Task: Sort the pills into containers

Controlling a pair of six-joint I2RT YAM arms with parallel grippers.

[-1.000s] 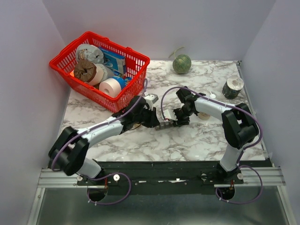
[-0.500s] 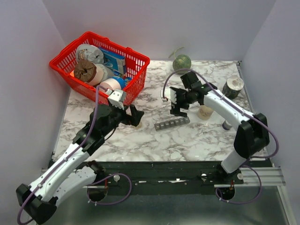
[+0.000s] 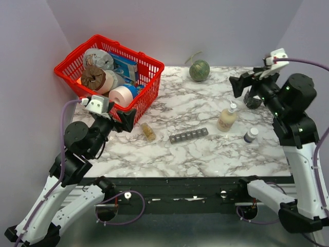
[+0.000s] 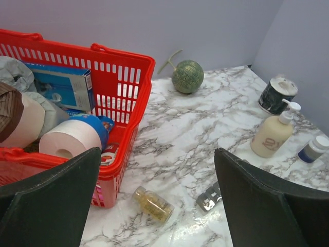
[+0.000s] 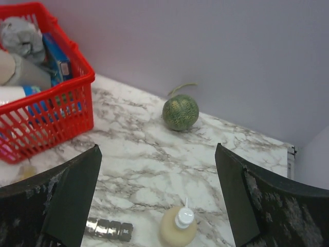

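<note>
One red wire basket (image 3: 150, 72) sits at the far-left corner of the marble worktop (image 3: 205, 154). It holds several things that can be made out, among them a grey wrapped roll (image 3: 97, 58), a blue box (image 3: 123, 65), a brown-topped roll (image 3: 93, 77) and a white roll of tape (image 3: 122, 95). The left gripper (image 3: 122, 119) hangs above the basket's near side, its fingers spread wide with nothing between them.

Just right of it, one clear vial (image 3: 148, 131) lies on its side on the marble, near the basket and left of centre. The tan-yellow pills (image 4: 152, 203) are inside it. Further right, about mid-worktop, lies the one strip of containers (image 3: 189, 135), a dark-grey row of roughly seven small square compartments. Their lids look closed, and what is in them cannot be seen.

One green melon-like ball (image 3: 199, 70) rests at the far edge. Towards the right edge stand one beige pump bottle (image 3: 226, 118) and one small dark bottle with a white cap (image 3: 250, 135). A dark patterned roll (image 3: 255, 98) sits near the far-right corner, partly hidden behind the right gripper (image 3: 242, 84). That gripper is raised high, spread open and empty.
</note>
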